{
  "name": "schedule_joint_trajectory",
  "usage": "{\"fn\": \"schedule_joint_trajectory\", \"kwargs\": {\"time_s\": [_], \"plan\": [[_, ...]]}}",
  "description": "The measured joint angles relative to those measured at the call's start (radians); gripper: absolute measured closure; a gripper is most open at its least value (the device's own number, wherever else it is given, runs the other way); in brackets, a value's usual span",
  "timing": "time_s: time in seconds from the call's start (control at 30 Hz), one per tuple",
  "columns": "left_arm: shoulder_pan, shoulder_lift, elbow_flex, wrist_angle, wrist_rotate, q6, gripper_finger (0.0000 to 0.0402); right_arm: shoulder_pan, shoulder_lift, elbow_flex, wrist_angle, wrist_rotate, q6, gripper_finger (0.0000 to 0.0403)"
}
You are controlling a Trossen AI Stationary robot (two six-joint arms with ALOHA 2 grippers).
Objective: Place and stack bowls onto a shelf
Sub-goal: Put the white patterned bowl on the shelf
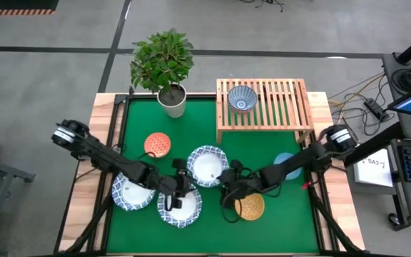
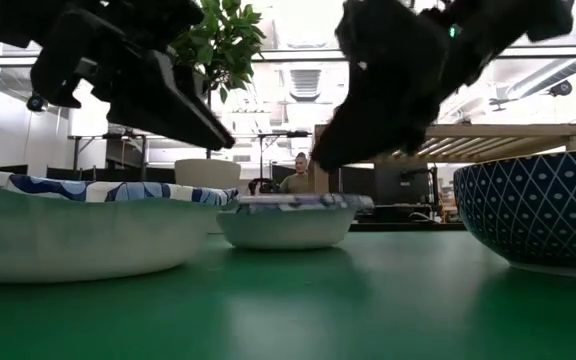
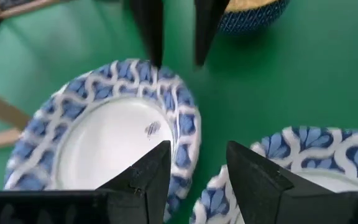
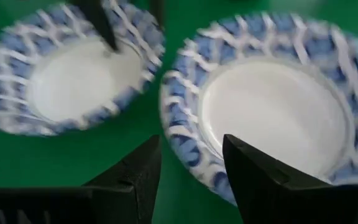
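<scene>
Three wide white bowls with blue rims rest on their bases on the green mat: one at the left (image 1: 132,191), one near the front (image 1: 180,205), one in the middle (image 1: 207,165). My left gripper (image 3: 197,168) is open, just above the middle bowl's rim (image 3: 185,134). My right gripper (image 4: 191,165) is open over the same bowl's opposite rim (image 4: 182,140). A small blue-patterned bowl (image 1: 242,98) sits on the wooden shelf (image 1: 284,107). An orange-red bowl (image 1: 158,144), a yellow-orange bowl (image 1: 249,207) and a light blue bowl (image 1: 285,164) stand on the mat.
A potted plant in a white pot (image 1: 171,100) stands at the mat's far left, beside the shelf. The right half of the shelf's slatted top is bare. Both arms cross the mat's near half, their grippers facing each other close together.
</scene>
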Motion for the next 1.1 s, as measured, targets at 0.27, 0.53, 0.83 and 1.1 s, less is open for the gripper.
{"fn": "schedule_joint_trajectory", "kwargs": {"time_s": [0.27, 0.53, 0.83, 1.1], "plan": [[0.019, 0.012, 0.024, -0.034, -0.001, 0.054, 0.0263, -0.005, 0.042, -0.001, 0.01, 0.0, 0.014, 0.0271], [0.023, 0.024, 0.023, -0.035, 0.0, 0.156, 0.0263, -0.01, 0.039, -0.001, 0.012, 0.0, 0.009, 0.0282], [0.056, 0.059, 0.023, -0.041, 0.034, 0.182, 0.0263, -0.01, 0.039, -0.001, 0.013, 0.0, 0.009, 0.0284], [0.079, 0.1, 0.023, -0.044, 0.037, 0.178, 0.0263, -0.01, 0.039, -0.001, 0.012, 0.0, 0.009, 0.028]]}}
